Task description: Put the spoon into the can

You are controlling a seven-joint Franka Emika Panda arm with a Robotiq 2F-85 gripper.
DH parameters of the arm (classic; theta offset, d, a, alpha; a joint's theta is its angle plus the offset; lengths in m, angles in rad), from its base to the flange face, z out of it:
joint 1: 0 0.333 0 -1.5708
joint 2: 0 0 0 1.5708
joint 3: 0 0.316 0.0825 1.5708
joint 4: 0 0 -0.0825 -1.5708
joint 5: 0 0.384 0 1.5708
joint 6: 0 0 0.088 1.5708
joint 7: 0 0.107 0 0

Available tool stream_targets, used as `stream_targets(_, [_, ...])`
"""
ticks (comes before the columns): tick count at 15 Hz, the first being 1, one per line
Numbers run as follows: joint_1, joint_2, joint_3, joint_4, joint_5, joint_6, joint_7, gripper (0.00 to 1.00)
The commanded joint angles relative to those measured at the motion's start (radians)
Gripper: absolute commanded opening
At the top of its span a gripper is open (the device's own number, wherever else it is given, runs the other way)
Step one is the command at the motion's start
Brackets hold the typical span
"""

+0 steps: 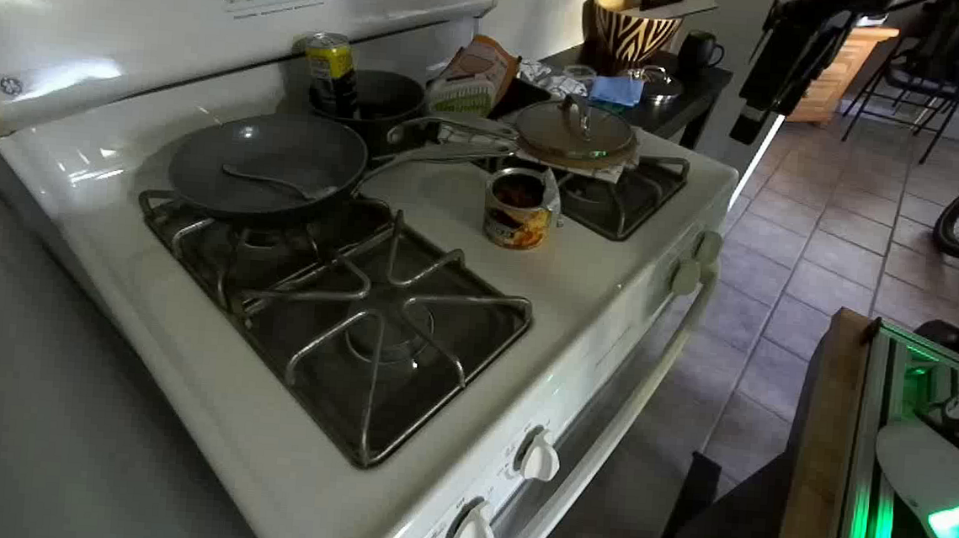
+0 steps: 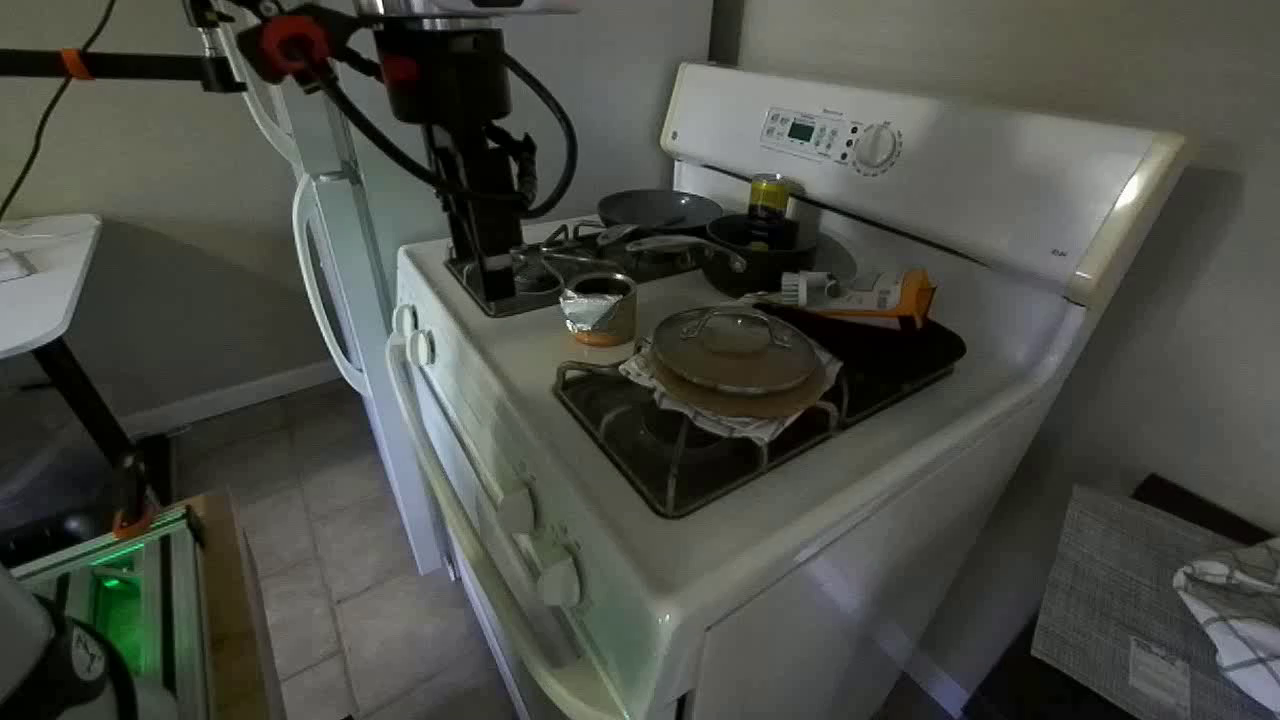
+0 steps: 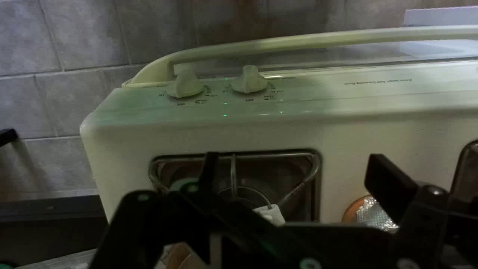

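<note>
The spoon [image 1: 270, 182] lies inside the grey frying pan [image 1: 210, 136] on the far burner, its handle angled up against the inner wall. The can [image 1: 516, 225] stands upright on the white stovetop between the burners, its top open and foil peeled back on one side. It holds something reddish-brown. The can also shows in an exterior view [image 2: 605, 318] and partly behind a finger in the wrist view [image 3: 373, 216]. My gripper [image 3: 298, 172] is open with nothing between its fingers. It hangs above the stove's front edge in an exterior view [image 2: 497, 275], apart from can and spoon.
A black pot [image 2: 755, 265] with a yellow-black tall can [image 1: 330, 73] at it stands at the back. A glass lid on a brown pan [image 1: 578, 132] sits on a cloth. Pan handles [image 1: 437, 150] reach toward the can. Raised grates [image 1: 389, 296] cover the burners.
</note>
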Motion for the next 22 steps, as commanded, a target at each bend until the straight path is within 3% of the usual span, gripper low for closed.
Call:
stream_targets(1, [0.000, 0.000, -0.001, 0.002, 0.000, -0.002, 0.000, 1.00])
stream_targets(8, [0.000, 0.000, -0.001, 0.002, 0.000, -0.002, 0.000, 1.00])
stream_targets(13, [0.088, 0.102, 0.007, 0.076, 0.035, 0.188, -0.102, 1.00])
stream_targets(19, [0.206, 0.382, -0.015, 0.296, 0.102, 0.470, -0.318, 1.00])
stream_targets(22, [0.242, 0.493, -0.030, 0.453, 0.230, 0.521, -0.409, 1.00])
